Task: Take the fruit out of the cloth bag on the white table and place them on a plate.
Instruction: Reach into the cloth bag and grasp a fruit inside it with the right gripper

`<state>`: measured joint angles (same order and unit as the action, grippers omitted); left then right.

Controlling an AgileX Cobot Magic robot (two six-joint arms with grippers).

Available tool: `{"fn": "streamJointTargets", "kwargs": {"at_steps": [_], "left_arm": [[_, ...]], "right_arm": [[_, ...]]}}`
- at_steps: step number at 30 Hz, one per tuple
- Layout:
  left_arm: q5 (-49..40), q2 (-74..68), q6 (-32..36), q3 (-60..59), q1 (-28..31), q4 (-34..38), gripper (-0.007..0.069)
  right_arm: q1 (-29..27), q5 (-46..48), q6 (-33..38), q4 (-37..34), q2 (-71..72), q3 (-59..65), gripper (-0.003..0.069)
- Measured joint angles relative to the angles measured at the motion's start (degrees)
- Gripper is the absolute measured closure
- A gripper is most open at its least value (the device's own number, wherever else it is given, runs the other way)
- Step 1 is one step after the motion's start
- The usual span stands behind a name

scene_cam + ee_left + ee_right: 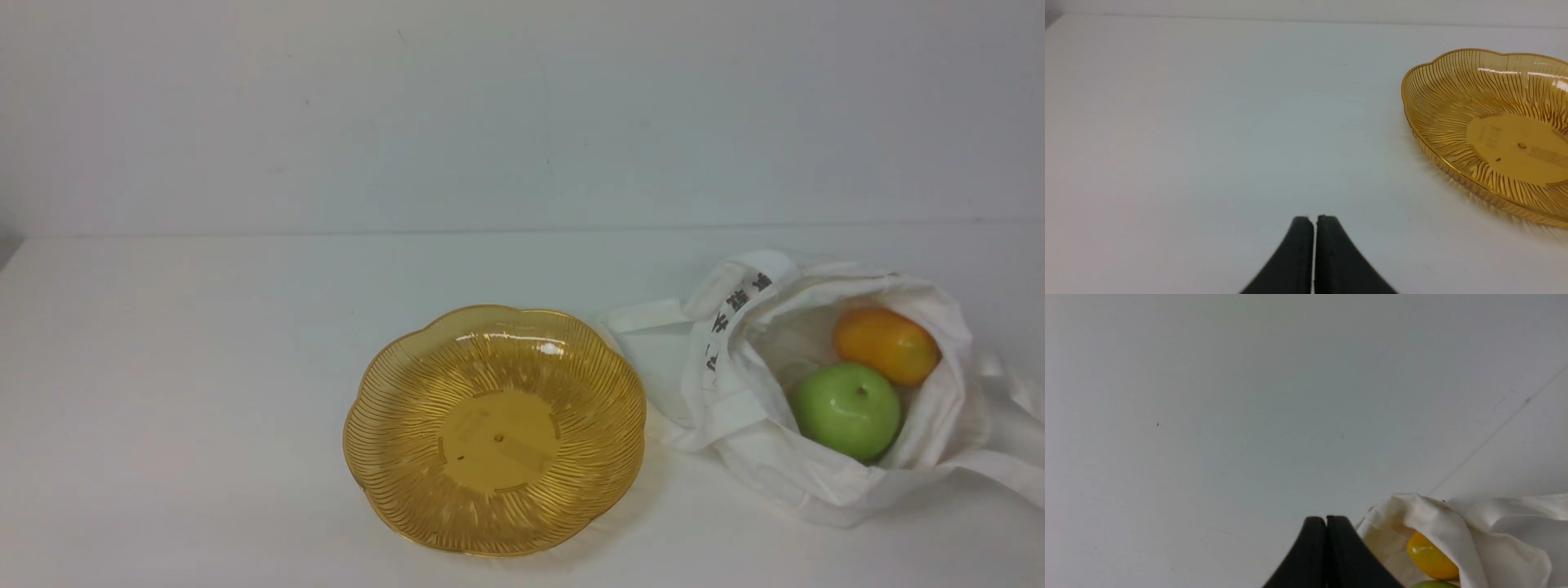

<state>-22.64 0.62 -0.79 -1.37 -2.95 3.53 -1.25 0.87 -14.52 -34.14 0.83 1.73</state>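
- Right gripper point(1326, 521): fingers together, nothing between them. The tips appear apart from the cloth; no contact can be made out. They would need to part before taking fruit.
- Left gripper point(1314, 220): fingers likewise together, holding nothing and touching nothing visible. With the fruit over on the right, this arm is probably not needed for the first pick.
- Bag point(718, 425): lies on the table to the right of the plate, mouth spread and facing up and toward the robot. The open mouth presumably serves to give the fingers a way in. Soft rim and loose straps could snag or fold over the fruit.
- Apple point(845, 412): green, inside the bag, nearer the robot than the mango and touching or almost touching it. Judged the easier first pick, though round and glossy, so apt to roll.
- Mango point(886, 345): orange-yellow, inside the bag, behind the apple, against the cloth.
- Plate point(500, 441): upright, bare, roughly central on the table point(180, 392), beside the bag; presumably set there for a short carry.
- Progress: neither fruit transferred; judged at the starting stage.
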Motion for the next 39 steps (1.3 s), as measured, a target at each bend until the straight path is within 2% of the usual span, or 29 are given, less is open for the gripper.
{"fn": "streamJointTargets", "kwargs": {"at_steps": [4,8,11,14,17,22,24,28,32,38,39], "left_arm": [[0.0,0.0,0.0,0.0,0.0,0.0,0.0632],[0.0,0.0,0.0,0.0,0.0,0.0,0.0632],[0.0,0.0,0.0,0.0,0.0,0.0,0.0632],[0.0,0.0,0.0,0.0,0.0,0.0,0.0632],[0.0,0.0,0.0,0.0,0.0,0.0,0.0632],[0.0,0.0,0.0,0.0,0.0,0.0,0.0632],[0.0,0.0,0.0,0.0,0.0,0.0,0.0632],[0.0,0.0,0.0,0.0,0.0,0.0,0.0632],[0.0,0.0,0.0,0.0,0.0,0.0,0.0632],[0.0,0.0,0.0,0.0,0.0,0.0,0.0632],[0.0,0.0,0.0,0.0,0.0,0.0,0.0632]], "right_arm": [[0.0,-5.3,-0.3,-0.8,0.0,-0.1,0.0673],[0.0,-2.4,0.9,1.6,0.0,-5.8,0.0673],[0.0,8.7,4.9,8.4,-3.3,-18.5,0.0673],[0.0,20.8,7.6,11.7,-10.8,-27.5,0.0673],[0.0,31.1,11.6,13.4,-19.7,-34.9,0.0673],[0.0,50.2,23.2,14.3,-39.1,-46.7,0.0673],[0.0,55.2,27.3,14.0,-47.9,-50.3,0.0673],[0.2,56.9,33.1,12.0,-56.8,-53.4,0.0670],[3.0,54.1,35.8,11.2,-63.2,-54.4,0.0670],[9.1,46.8,31.6,16.6,-71.8,-54.5,0.0640],[10.4,44.1,29.4,18.7,-74.4,-54.5,0.0603]]}}
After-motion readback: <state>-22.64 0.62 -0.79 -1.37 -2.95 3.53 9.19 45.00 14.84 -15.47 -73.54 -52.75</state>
